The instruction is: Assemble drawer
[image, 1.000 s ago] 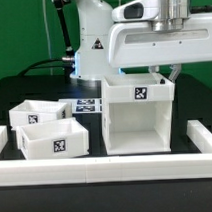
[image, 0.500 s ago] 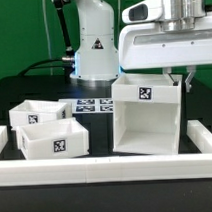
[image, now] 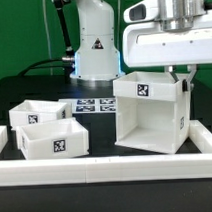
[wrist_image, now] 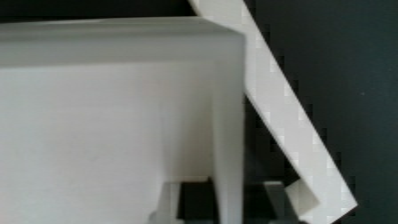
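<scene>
The large white hollow housing (image: 150,117) stands at the exterior view's right, open side facing the camera, slightly tilted, with a tag on its top front edge. My gripper (image: 180,85) comes down from above and is shut on the housing's right wall near its top. In the wrist view the thin wall of the housing (wrist_image: 107,120) runs between my dark fingers (wrist_image: 192,203), with the gripper (wrist_image: 231,200) clamped on it. Two smaller white trays (image: 34,114) (image: 56,141) sit side by side at the exterior view's left, each with a tag.
A long low white rail (image: 107,172) runs along the front and turns back at the right side (image: 208,140), close to the housing. The marker board (image: 94,105) lies behind the trays. The robot's base (image: 91,45) stands at the back.
The housing has moved toward the exterior view's right with my gripper on its wall, and now sits a little skewed. The trays have not moved.
</scene>
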Controlling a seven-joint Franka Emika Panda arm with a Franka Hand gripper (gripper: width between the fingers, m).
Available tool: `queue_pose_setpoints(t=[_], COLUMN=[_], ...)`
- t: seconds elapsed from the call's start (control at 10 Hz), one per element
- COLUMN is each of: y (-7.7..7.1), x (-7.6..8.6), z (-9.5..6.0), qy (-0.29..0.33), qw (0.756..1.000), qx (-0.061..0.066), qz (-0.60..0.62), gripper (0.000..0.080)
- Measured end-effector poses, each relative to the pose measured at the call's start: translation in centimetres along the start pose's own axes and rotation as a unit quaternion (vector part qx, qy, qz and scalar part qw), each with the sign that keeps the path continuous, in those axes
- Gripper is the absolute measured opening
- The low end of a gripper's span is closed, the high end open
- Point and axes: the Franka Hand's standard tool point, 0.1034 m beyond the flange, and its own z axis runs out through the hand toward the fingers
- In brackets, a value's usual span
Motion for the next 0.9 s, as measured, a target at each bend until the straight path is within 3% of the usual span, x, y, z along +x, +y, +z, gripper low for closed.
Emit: queue_pose_setpoints(t=[0.4, 0.9], y=[0.0, -0.1], x=[2.4, 2.6], z=[0.1, -0.1], qy=[-0.001, -0.008], qw=[0.992, 0.967], qx=[0.011, 0.02], qz=[0.122, 0.253], gripper=[0.0039, 0.0039])
